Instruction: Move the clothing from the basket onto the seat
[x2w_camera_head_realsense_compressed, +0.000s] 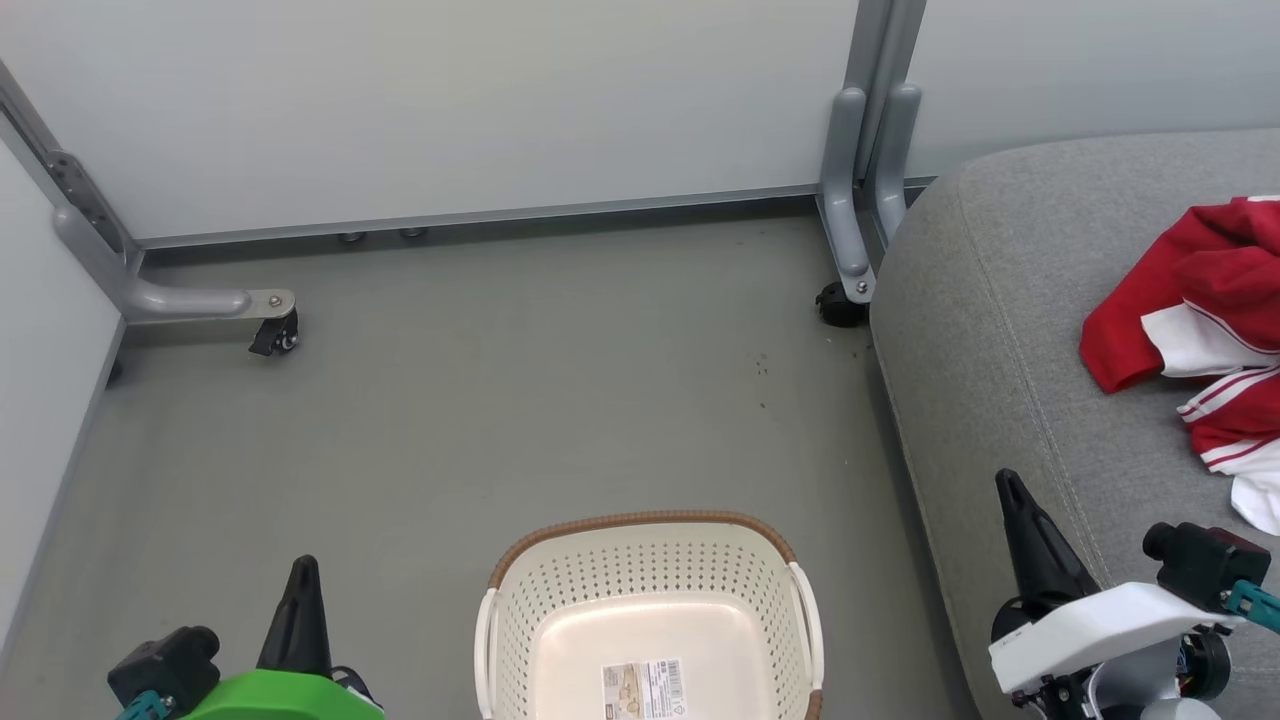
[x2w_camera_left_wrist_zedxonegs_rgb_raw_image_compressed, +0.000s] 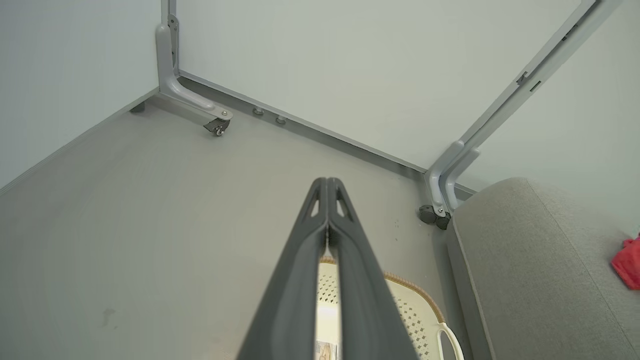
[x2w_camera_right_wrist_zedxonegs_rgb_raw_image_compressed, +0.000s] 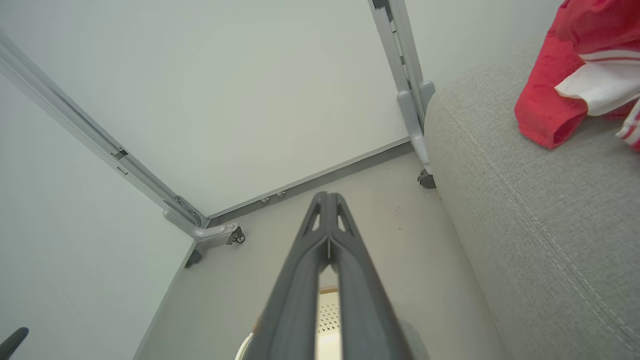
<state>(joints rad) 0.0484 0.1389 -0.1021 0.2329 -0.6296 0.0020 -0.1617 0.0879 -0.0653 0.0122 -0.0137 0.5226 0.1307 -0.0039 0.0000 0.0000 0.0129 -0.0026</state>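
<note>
- Left gripper (x2w_camera_head_realsense_compressed: 303, 572): fingers pressed together at the tips, nothing between them. It hangs over the floor (x2w_camera_head_realsense_compressed: 450, 420), to the left of the basket (x2w_camera_head_realsense_compressed: 640, 522).
- Right gripper (x2w_camera_head_realsense_compressed: 1008, 488): also closed and empty, above the seat (x2w_camera_head_realsense_compressed: 990, 350) near its front left edge.
- Clothing (x2w_camera_head_realsense_compressed: 1195, 290): a red and white heap on the seat, well in from the rounded left edge and well apart from both grippers. It runs out of the head view on the right, so how it lies there cannot be told.
- Basket: on the floor just beside the seat's left edge. The bottom in view is bare, with the paper label (x2w_camera_head_realsense_compressed: 643, 690) showing. Its near end is cut off.
- Judgement: the move looks done.
- Risks: a garment could sit unseen in the basket's hidden near end. Cloth beyond view could overhang a seat edge and slide off. A low right-arm sweep could catch the heap and drag it.
</note>
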